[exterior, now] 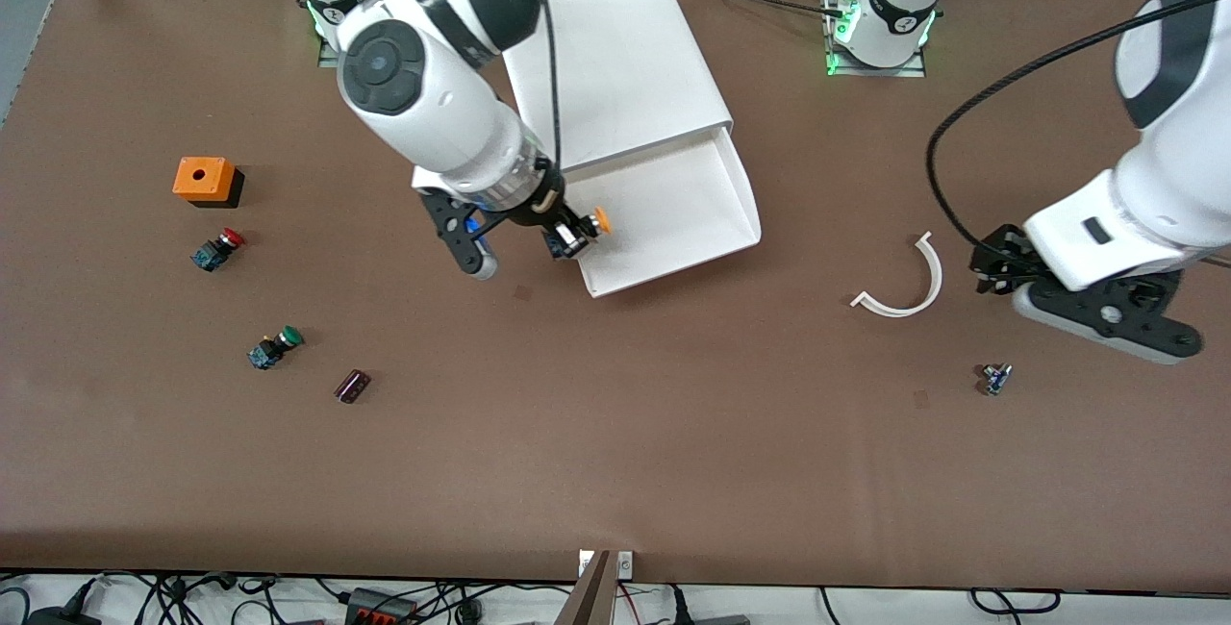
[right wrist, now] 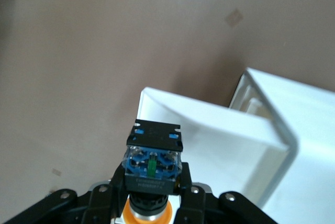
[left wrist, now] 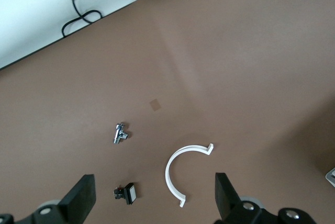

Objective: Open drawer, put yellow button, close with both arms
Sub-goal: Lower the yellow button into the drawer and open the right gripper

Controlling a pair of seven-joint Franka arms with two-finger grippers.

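The drawer [exterior: 673,212] stands pulled out of the white cabinet [exterior: 615,58], and its tray shows bare. My right gripper [exterior: 577,236] is shut on the yellow button [exterior: 600,219] and hangs over the drawer's edge toward the right arm's end of the table. In the right wrist view the button's blue-and-black body [right wrist: 153,164] sits clamped between the fingers, with the drawer [right wrist: 220,130] just past it. My left gripper [exterior: 1000,264] hangs open over the table toward the left arm's end, with nothing between its fingers [left wrist: 78,200].
A white curved strip [exterior: 914,288] lies beside the left gripper, with a small metal part [left wrist: 120,133] and a small black switch [left wrist: 126,193] close by. Toward the right arm's end lie an orange box [exterior: 204,180], a red-capped button [exterior: 217,249], a green-capped button [exterior: 274,347] and a dark block [exterior: 352,386].
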